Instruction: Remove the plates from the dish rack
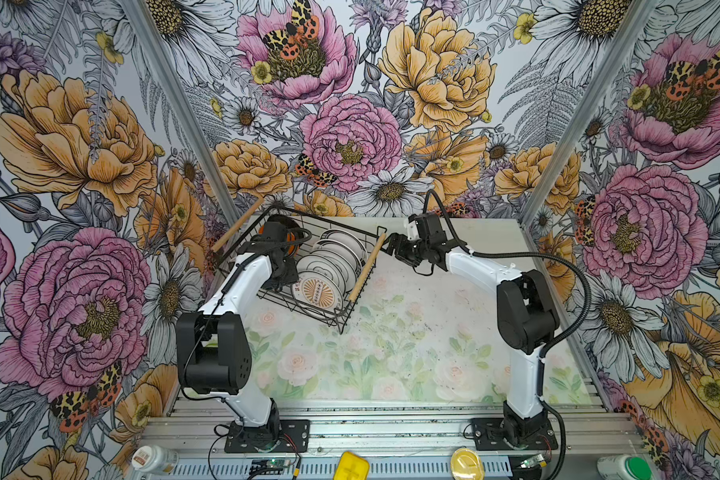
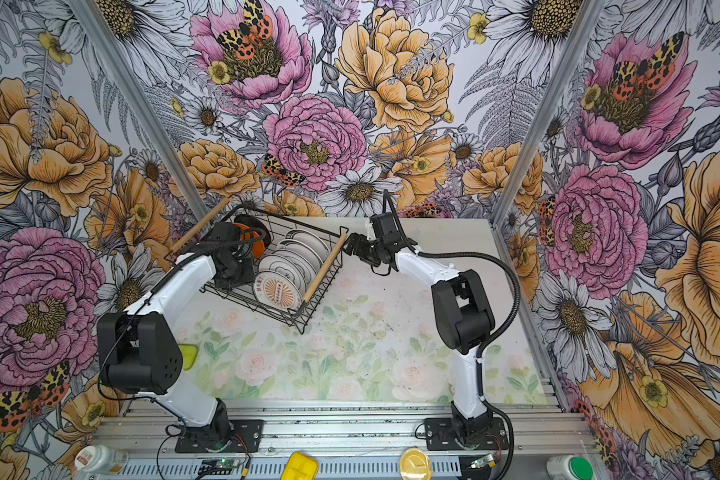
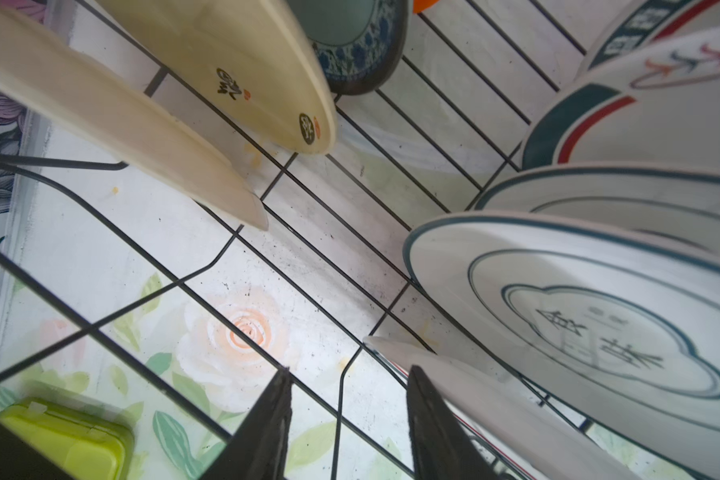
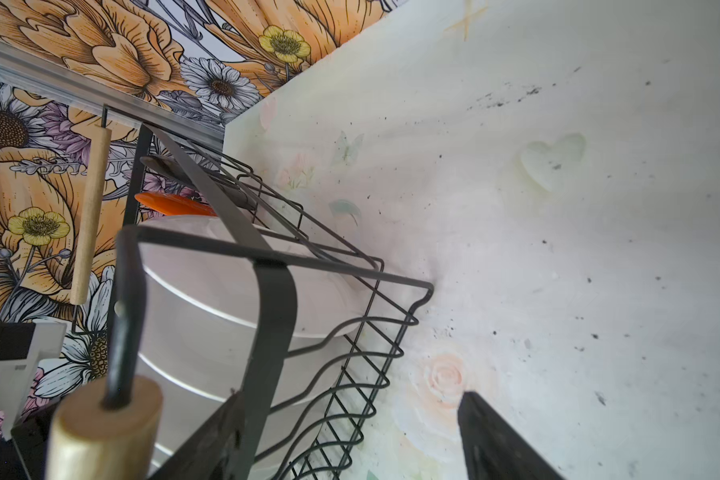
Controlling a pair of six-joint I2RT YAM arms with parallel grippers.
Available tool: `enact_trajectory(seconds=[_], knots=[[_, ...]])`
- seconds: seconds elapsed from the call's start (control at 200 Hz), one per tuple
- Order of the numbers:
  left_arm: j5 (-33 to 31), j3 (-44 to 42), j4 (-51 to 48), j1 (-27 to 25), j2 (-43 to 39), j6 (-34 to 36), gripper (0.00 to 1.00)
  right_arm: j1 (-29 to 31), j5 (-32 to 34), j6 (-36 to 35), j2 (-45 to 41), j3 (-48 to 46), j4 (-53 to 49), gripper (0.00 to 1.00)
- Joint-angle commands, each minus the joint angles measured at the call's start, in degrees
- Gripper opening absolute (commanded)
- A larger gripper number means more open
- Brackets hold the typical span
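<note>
My left gripper (image 3: 348,370) is down inside the black wire dish rack (image 1: 341,322), which stands askew at the far left of the pale floral-printed surface (image 1: 391,357). Its jaws are partly apart with only the rack's wire floor between them, and the rim of a white round plate (image 3: 499,401) lies just beside one finger. The other large white plates with teal rim bands (image 1: 329,266) stand on edge in a row toward my right arm, the smaller cream plates (image 3: 233,79) opposite, and my right gripper (image 4: 350,397) hangs wide open, holding nothing, just outside the rack by its light wooden rod handle (image 1: 364,270).
</note>
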Motion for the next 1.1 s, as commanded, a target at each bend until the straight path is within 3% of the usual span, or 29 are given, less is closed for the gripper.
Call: enact_trajectory(seconds=[0.0, 0.52, 1.006, 1.096], knots=[[1.64, -1.28, -1.44, -2.33, -1.53, -2.15, 0.45, 0.13, 0.14, 1.2, 2.54, 4.8, 2.9, 0.82], [3.57, -2.86, -2.5, -8.65, -2.11, -5.83, 0.39, -1.89, -3.52, 2.23, 11.5, 20.25, 2.81, 0.83], [4.29, -2.01, -3.02, -12.59, -3.54, -7.9, 0.36, -6.84, 2.06, -0.8, 2.59, 7.79, 2.81, 0.88], [2.67, -1.48, -3.02, -12.36, -5.86, -8.47, 0.46, -8.01, 1.95, -2.11, 0.54, 4.89, 2.83, 0.89]])
